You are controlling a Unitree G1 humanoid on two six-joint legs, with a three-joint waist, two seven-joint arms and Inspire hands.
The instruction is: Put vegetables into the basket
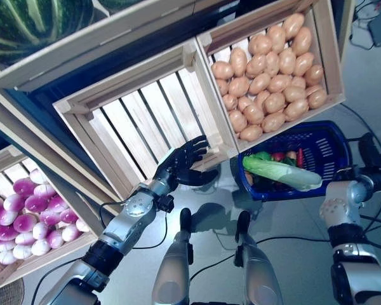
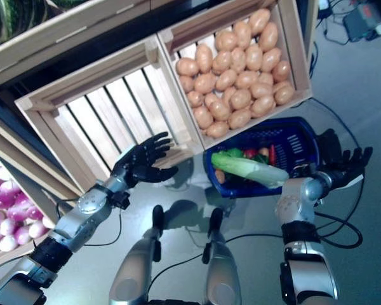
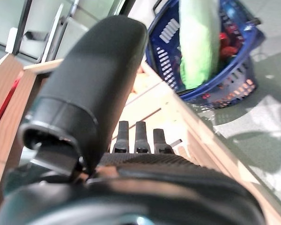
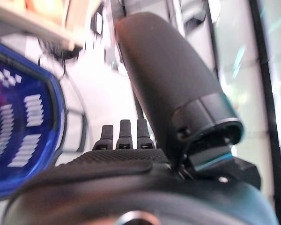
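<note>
The blue plastic basket (image 1: pixel 324 143) stands on the floor below the potato crate. A long pale green leafy vegetable (image 1: pixel 280 172) lies across it, over red, green and orange vegetables. It also shows in the left wrist view (image 3: pixel 196 42). My left hand (image 1: pixel 185 162) is open and empty, its fingers spread at the front rim of the wooden crate (image 1: pixel 140 121) left of the basket. My right hand (image 2: pixel 349 166) is open, with straight fingers, just right of the basket's rim (image 2: pixel 314 127).
A tilted wooden stand holds crates: potatoes (image 1: pixel 267 76) above the basket, purple-white bulbs (image 1: pixel 25 216) at the lower left, a striped melon (image 1: pixel 25 22) at the top left. Cables (image 1: pixel 374 222) lie on the grey floor at the right.
</note>
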